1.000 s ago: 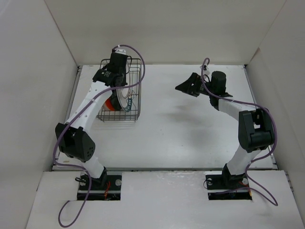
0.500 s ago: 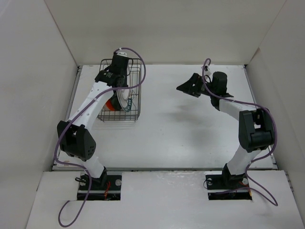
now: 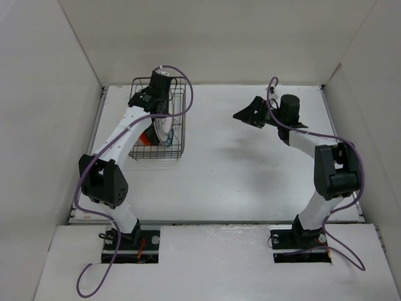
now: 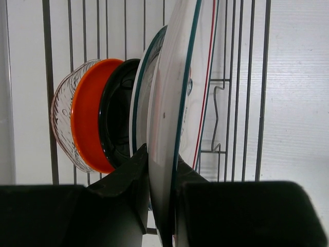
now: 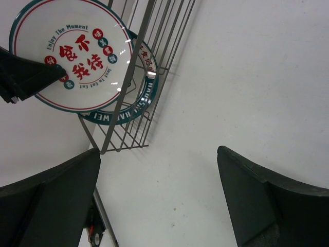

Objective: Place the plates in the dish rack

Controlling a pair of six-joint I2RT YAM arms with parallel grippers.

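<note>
The dark wire dish rack (image 3: 179, 152) stands at the far left of the table. In the left wrist view several plates stand on edge in it: clear (image 4: 60, 123), orange (image 4: 87, 121), black (image 4: 118, 116) and a white one with a blue-green rim (image 4: 140, 103). Beside that one, the white plate with red marks (image 4: 169, 92) is upright, and my left gripper (image 4: 162, 167) is shut on its rim. The right wrist view shows that plate's face (image 5: 77, 56). My right gripper (image 3: 247, 113) hangs open over the middle of the table, holding nothing.
White walls close in the table on the left, back and right. The rack's wire side (image 5: 154, 46) faces the right gripper (image 5: 159, 190) across bare white tabletop (image 5: 231, 77).
My left wrist has lowered slightly over the rack, still holding the plate. The right arm has barely moved.
</note>
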